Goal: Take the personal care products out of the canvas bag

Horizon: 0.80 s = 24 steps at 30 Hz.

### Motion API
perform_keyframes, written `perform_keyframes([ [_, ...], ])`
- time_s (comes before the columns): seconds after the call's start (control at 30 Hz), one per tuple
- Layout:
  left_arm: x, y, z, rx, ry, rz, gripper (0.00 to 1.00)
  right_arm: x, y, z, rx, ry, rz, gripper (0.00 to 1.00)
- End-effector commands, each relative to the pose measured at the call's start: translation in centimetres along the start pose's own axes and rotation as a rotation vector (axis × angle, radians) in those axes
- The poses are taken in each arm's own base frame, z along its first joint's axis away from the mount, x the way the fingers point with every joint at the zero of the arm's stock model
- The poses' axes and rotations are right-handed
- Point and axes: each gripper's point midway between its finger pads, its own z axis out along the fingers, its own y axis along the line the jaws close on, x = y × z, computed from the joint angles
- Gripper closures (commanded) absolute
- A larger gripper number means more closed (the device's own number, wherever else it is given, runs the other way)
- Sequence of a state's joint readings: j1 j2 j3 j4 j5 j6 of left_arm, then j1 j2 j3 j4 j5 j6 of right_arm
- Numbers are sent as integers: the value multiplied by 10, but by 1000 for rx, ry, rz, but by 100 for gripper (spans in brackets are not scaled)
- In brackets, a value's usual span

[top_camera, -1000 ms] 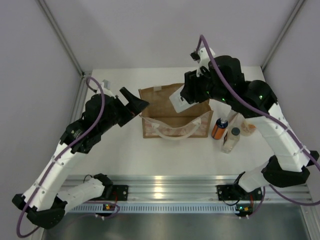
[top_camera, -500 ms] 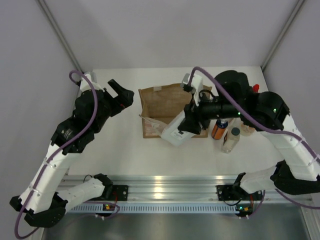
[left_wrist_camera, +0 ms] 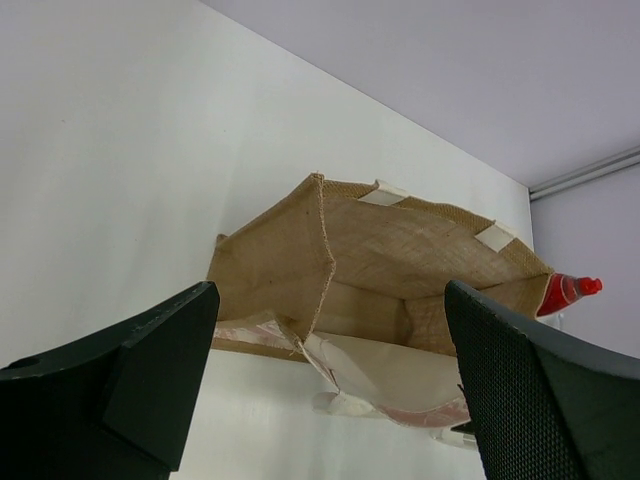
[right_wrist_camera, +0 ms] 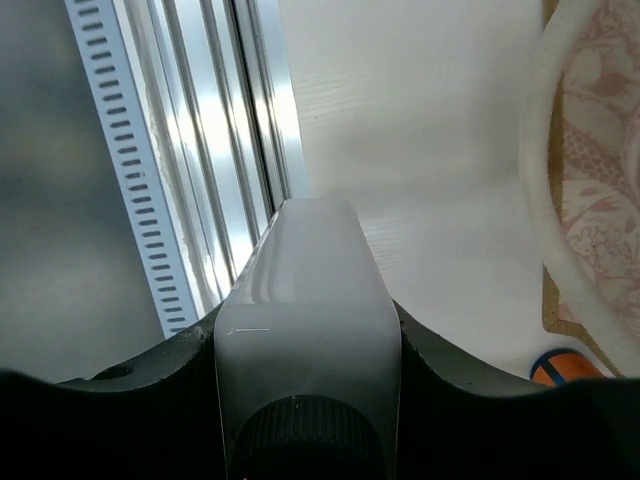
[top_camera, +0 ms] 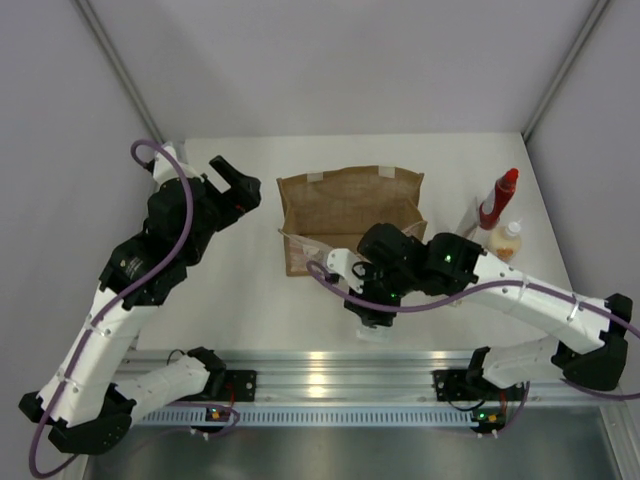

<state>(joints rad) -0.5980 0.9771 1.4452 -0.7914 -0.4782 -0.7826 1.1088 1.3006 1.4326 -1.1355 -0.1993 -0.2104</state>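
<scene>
Fingers of the right gripper are pressed on both flat sides of the white squarish plastic bottle with dark cap, with the cap end nearest the wrist camera. From above we see this gripper low, in front of the bag and next to the ribbed aluminium rail. We cannot tell whether the bottle touches the white table.

The left gripper is spread wide and holds nothing. It hangs off the bag's left end, apart from it.

The tan woven canvas bag with cream handles stands mid-table with its mouth open. To its right stand the red bottle with red cap and, close by, the cream bottle with white nozzle. A sliver of the orange bottle shows near the bag's patterned front.
</scene>
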Motion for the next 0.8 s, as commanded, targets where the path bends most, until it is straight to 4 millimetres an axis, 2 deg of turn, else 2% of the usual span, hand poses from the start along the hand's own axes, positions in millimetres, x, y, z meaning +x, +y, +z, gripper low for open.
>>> perform_keyframes([
  [0.0,-4,8,-1,-30,-29,3,2,-37,-2,-13,56,-278,-185,100],
  [0.07,-4,9,0,-34,-29,6,2,-36,1,0,34,-304,-244,100],
  [0.1,-4,10,0,-39,-32,6,2,-22,1,16,22,-281,-263,100],
  [0.2,-3,11,1,-43,-33,8,2,-16,-3,37,30,-302,-279,100],
  [0.27,-1,13,2,-50,-30,6,2,-16,-4,46,29,-320,-290,100],
  [0.4,7,19,4,-64,-16,-3,2,0,-15,73,58,-284,-312,100],
  [0.77,13,24,4,-72,-7,-17,2,24,-30,93,18,-234,-243,100],
])
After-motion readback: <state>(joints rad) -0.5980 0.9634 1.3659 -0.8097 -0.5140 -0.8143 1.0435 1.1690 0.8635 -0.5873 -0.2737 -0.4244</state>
